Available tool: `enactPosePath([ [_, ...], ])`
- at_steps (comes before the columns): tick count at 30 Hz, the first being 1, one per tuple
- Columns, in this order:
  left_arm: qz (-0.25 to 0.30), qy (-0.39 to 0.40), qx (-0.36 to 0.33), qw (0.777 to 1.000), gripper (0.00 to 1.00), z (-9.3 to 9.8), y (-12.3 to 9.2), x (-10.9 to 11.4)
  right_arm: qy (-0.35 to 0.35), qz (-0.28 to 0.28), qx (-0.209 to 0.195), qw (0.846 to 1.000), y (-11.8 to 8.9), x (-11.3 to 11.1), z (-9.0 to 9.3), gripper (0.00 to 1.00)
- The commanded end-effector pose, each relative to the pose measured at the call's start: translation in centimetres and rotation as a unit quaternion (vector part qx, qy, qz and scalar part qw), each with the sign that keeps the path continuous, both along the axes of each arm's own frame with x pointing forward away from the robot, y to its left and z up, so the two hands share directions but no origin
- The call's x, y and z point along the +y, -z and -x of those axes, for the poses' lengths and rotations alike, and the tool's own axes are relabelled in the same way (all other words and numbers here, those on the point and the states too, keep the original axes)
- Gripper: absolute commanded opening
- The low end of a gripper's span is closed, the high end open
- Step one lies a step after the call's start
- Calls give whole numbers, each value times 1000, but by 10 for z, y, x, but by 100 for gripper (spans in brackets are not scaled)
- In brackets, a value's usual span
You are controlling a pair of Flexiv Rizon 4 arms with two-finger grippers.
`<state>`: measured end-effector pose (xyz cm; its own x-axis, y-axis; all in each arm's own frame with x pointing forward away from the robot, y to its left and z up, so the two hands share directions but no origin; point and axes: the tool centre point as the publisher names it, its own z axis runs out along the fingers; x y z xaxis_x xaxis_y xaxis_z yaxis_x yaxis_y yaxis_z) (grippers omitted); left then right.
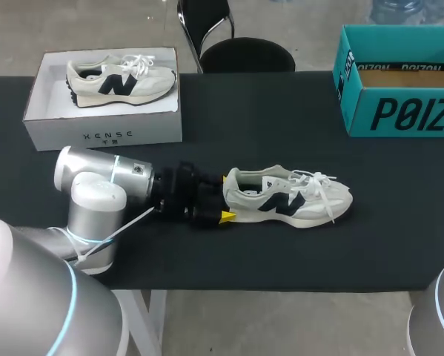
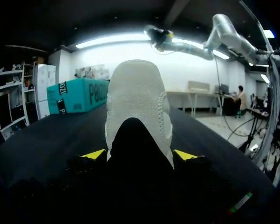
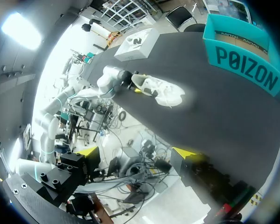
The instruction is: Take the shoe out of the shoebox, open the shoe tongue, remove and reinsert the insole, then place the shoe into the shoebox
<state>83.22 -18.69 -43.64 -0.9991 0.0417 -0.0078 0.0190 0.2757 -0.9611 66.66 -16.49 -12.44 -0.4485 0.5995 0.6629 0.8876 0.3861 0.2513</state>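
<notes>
White shoe (image 1: 288,196) out on the black desk (image 1: 281,111), near the middle of the robot-side edge. Toe toward the right edge, heel toward the left. Clamped at the heel by the left pincer (image 1: 226,197), with one yellow fingertip (image 1: 227,216) against each side.

From the left wrist, only the heel end, filling the gap between the two tips and pressed from both sides. Laces, toe and side logo hidden behind it. From the head view, the whole side of the shoe, with its dark logo and loose laces, and the left arm (image 1: 95,200) coming in low from the left.

Right pincer (image 3: 137,151) seen only from the two wrists. Fingers spread wide with nothing between them, held high off the desk near the robot-side right corner, well apart from the shoe. From up there, shoe and left pincer small and far off, contact at the heel impossible to judge.

White shoebox (image 1: 103,137) at the far left corner, with a second shoe (image 1: 121,78) lying inside. Teal box (image 1: 399,111) at the far right corner, partly cut off.
</notes>
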Motion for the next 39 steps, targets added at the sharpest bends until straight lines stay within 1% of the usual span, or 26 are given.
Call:
enactPosePath([
  [1, 0, -1, 0, 1000, 0, -1, 3, -3, 0, 1, 0, 1000, 1, 0, 0, 100],
  [14, 0, -1, 0, 1000, 0, -1, 3, -3, 0, 1, 0, 1000, 1, 0, 0, 100],
  [16, 0, -1, 0, 1000, 0, -1, 3, -3, 0, 62, 2, 998, -11, 26, -7, 100],
  [19, 0, -1, 0, 1000, 0, -1, 3, -3, 39, 134, 5, 990, -21, 61, -14, 100],
  [21, 0, -1, 0, 1000, 0, -1, 3, -3, 73, 159, 2, 985, -24, 82, -16, 100],
  [24, 0, -1, 0, 1000, 0, -1, 3, -3, 131, 180, -2, 975, -24, 113, -13, 100],
  [26, 0, -1, 0, 1000, 0, -1, 3, -3, 166, 210, -6, 964, -19, 134, -11, 100],
  [27, 0, -1, 0, 1000, 0, -1, 3, -3, 173, 212, -9, 962, -17, 141, -10, 100],
  [28, 0, -1, 0, 1000, 0, -1, 3, -3, 190, 220, -14, 957, -12, 153, -7, 100],
  [30, 0, -1, 0, 1000, 0, -1, 3, -3, 206, 233, -21, 950, -6, 171, -6, 100],
  [31, 0, -1, 0, 1000, 0, -1, 3, -3, 209, 240, -25, 948, -4, 176, -6, 100],
  [32, 0, -1, 0, 1000, 0, -1, 3, -3, 214, 256, -26, 942, 2, 185, -7, 100],
  [36, 0, -1, 0, 1000, 0, -1, 3, -3, 226, 267, -31, 936, 17, 208, -12, 100],
  [39, 0, -1, 0, 1000, 0, -1, 3, -3, 217, 288, -28, 932, 36, 226, -23, 100],
])
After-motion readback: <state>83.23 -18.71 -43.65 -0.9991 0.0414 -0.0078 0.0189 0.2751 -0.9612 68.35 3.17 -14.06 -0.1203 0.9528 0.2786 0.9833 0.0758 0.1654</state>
